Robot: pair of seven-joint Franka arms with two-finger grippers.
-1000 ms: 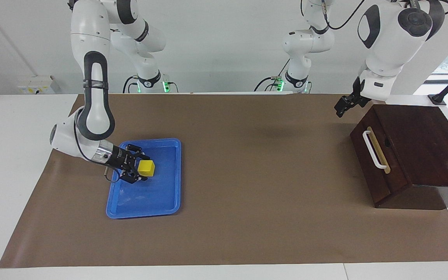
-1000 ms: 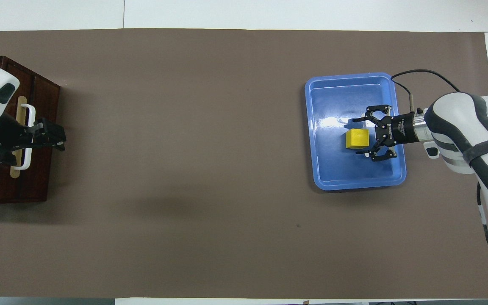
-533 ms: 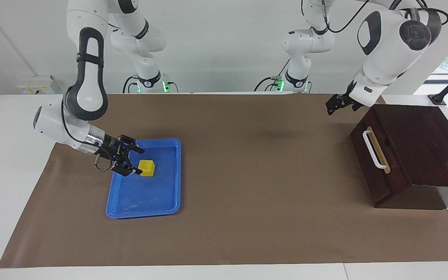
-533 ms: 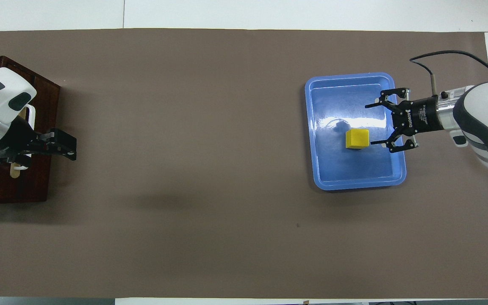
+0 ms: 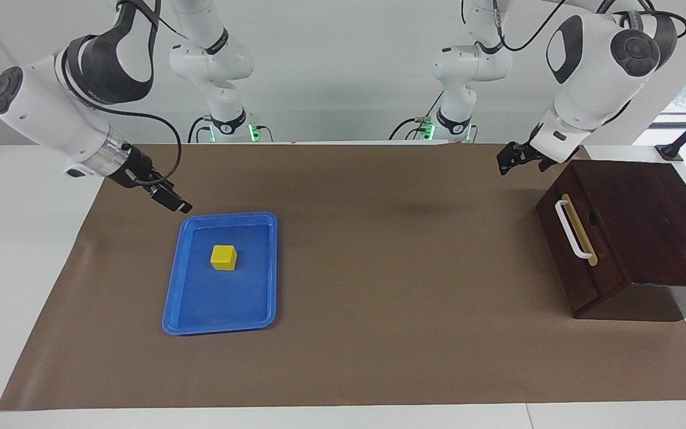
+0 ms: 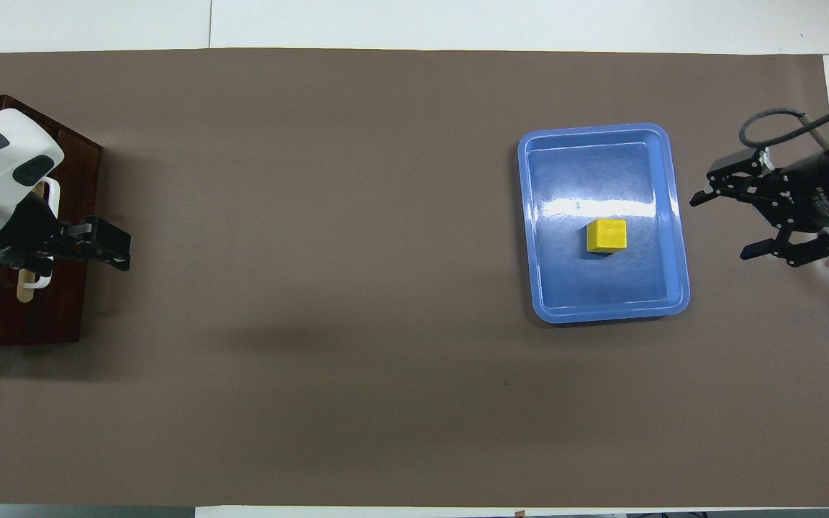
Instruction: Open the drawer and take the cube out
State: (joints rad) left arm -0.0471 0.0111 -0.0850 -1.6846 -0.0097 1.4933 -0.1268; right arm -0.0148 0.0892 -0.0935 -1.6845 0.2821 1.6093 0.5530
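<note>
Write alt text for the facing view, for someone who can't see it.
A yellow cube sits in a blue tray on a brown-covered table, held by nothing. The right gripper hangs in the air by the tray's corner, and the left gripper hangs beside a closed dark wooden drawer with a white handle.

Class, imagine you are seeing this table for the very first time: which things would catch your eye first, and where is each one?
The yellow cube stands out first, sitting alone in the blue tray toward the right arm's end of the table. Next comes the dark wooden drawer with its white handle, shut, at the left arm's end. The right gripper hangs open beside the tray, and the left gripper is raised near the drawer.
</note>
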